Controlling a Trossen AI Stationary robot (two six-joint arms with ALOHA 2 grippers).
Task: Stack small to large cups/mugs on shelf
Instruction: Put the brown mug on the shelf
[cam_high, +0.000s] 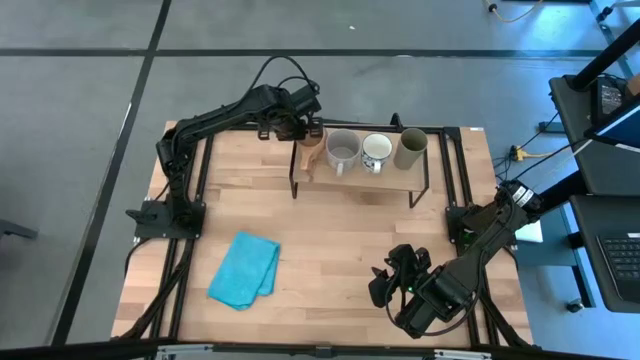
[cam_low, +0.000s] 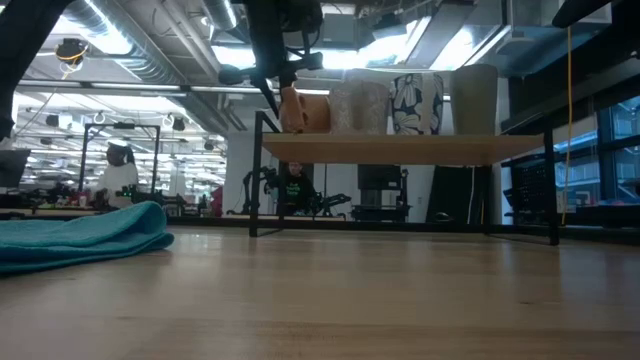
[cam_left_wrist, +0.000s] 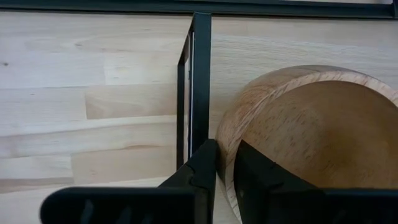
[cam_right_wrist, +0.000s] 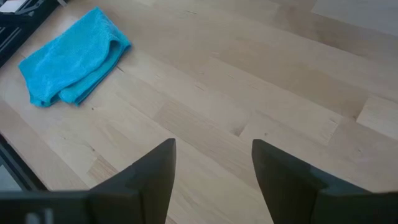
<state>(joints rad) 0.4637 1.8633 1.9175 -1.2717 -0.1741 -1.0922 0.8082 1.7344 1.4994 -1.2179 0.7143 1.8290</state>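
left wrist view: my left fingers (cam_left_wrist: 227, 177) pinch the wooden cup's (cam_left_wrist: 311, 137) rim, setting it at the shelf's (cam_high: 390, 181) left end, smallest first, beside the grey mug (cam_high: 342, 150). right fingers (cam_right_wrist: 211, 168) wait spread above the tabletop (cam_high: 340, 260).

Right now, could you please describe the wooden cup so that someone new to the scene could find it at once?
Find the low shelf at the table's far edge, carrying four vessels in a row. The wooden cup stands at the row's left end, its rim pinched by the left gripper. It is the only brown wooden one; beside it come a grey mug, a white mug and an olive tumbler.
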